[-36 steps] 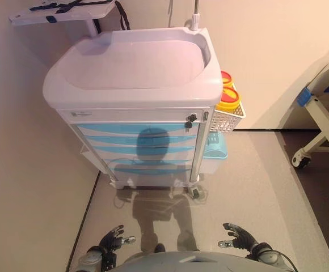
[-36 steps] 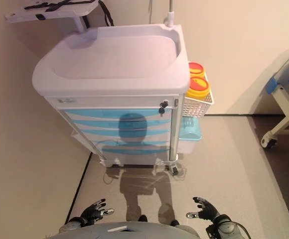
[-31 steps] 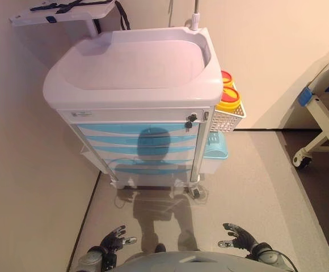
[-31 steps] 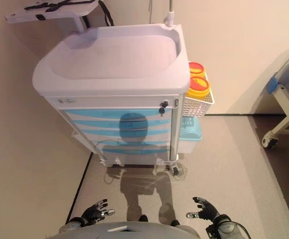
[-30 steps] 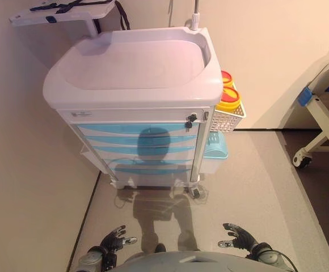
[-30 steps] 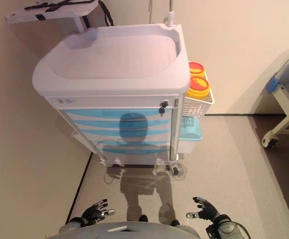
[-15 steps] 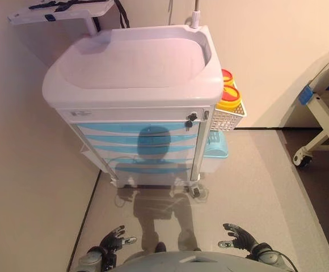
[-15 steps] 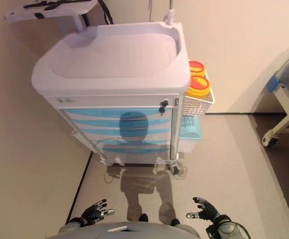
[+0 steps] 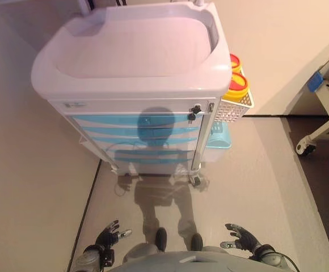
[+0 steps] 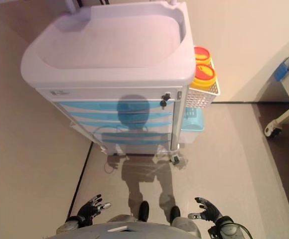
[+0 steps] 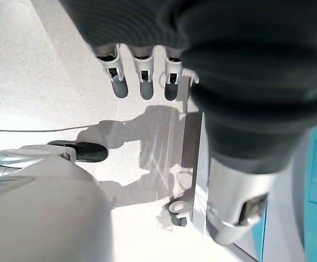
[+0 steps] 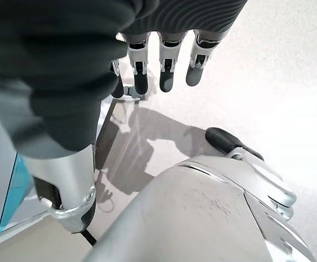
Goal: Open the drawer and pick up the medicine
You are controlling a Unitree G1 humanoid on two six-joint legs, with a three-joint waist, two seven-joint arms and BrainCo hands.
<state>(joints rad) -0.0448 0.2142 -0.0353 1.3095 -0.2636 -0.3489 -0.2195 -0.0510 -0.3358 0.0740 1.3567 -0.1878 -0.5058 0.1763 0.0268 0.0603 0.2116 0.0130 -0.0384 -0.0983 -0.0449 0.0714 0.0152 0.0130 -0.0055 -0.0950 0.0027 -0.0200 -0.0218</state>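
1. Cart (image 9: 131,48) is standing at 12 o'clock; its drawers (image 9: 139,131) are sitting closed, no medicine showing.
2. Left hand (image 9: 109,235) is hanging at 7 o'clock, fingers relaxed, holding nothing.
3. Right hand (image 9: 241,237) is hanging at 5 o'clock, likewise empty.

Drawers (image 9: 144,131) all shut, contents hidden; bed frame (image 9: 326,107) cut off.

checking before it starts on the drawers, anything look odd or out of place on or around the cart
Nothing stands out. The cart stands upright with a bare top, all its blue drawers shut and level. The two yellow containers sit upright in the side basket. Both hands, left and right, hang open and empty.
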